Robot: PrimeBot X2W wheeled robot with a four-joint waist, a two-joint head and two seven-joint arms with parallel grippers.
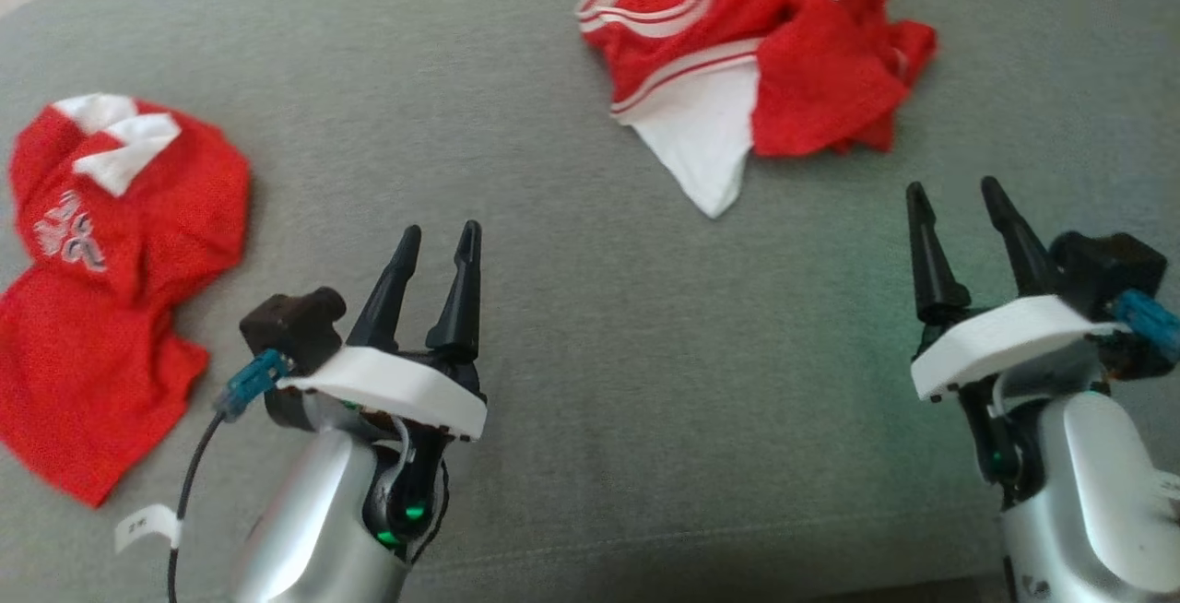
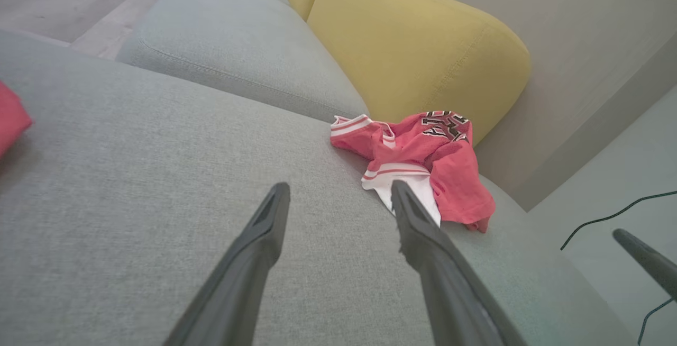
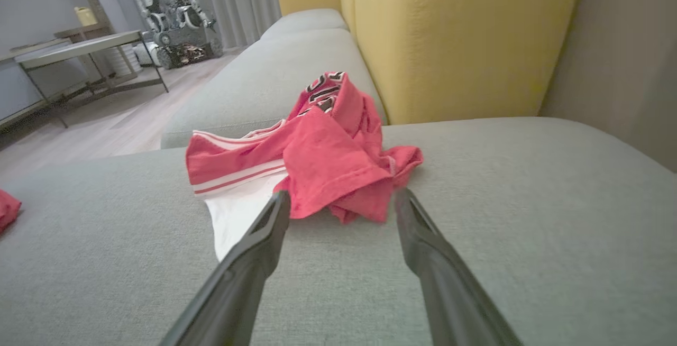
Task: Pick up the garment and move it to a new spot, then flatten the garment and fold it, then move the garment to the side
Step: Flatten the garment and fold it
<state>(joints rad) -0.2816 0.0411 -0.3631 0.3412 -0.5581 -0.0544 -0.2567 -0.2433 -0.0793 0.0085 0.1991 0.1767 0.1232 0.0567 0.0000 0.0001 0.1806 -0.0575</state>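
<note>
A crumpled red jersey with white trim and a white panel, the garment [image 1: 765, 50], lies in a heap at the back of the grey sofa seat [image 1: 590, 326], just right of centre. The same garment [image 3: 312, 161] sits just beyond my right gripper [image 3: 341, 200], which is open and holds nothing. In the head view that right gripper [image 1: 954, 190] hovers at the lower right, short of the heap. My left gripper [image 1: 441, 234] stands open at the lower left, over bare cushion. From the left wrist, the garment [image 2: 423, 155] lies ahead and to the right of the left gripper [image 2: 341, 192].
A second red garment [image 1: 111, 271] with white patches lies crumpled at the left edge of the seat. Yellow back cushions [image 3: 455, 39] rise behind the heap. Beyond the sofa are a wooden floor, a metal-legged table [image 3: 79, 55] and a parked robot [image 3: 174, 12].
</note>
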